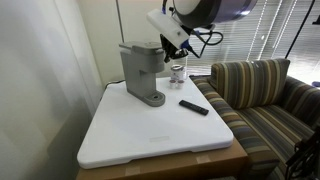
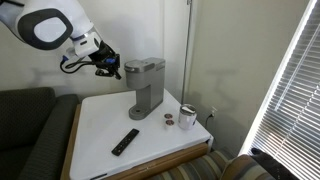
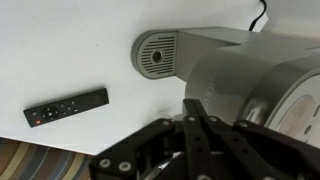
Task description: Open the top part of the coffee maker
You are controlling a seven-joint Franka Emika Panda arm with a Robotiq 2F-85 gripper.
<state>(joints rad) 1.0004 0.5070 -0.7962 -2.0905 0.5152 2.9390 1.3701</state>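
Observation:
The grey coffee maker [image 1: 144, 75] stands upright on the white table [image 1: 150, 135], and it also shows in an exterior view [image 2: 148, 90]. Its top part [image 1: 140, 48] [image 2: 145, 68] lies flat and closed. My gripper [image 1: 172, 45] [image 2: 108, 68] hovers at head height just beside the top part, close to it; I cannot tell if it touches. In the wrist view the two dark fingers [image 3: 194, 104] are pressed together with nothing between them, and the machine's grey head [image 3: 255, 75] and oval base [image 3: 157, 55] lie above them.
A black remote [image 1: 194, 107] [image 2: 125, 141] [image 3: 66, 106] lies on the table. A small metal can [image 1: 178, 72] [image 2: 187, 117] stands near the machine. A striped couch [image 1: 265, 95] borders the table, and window blinds [image 2: 292, 90] hang nearby.

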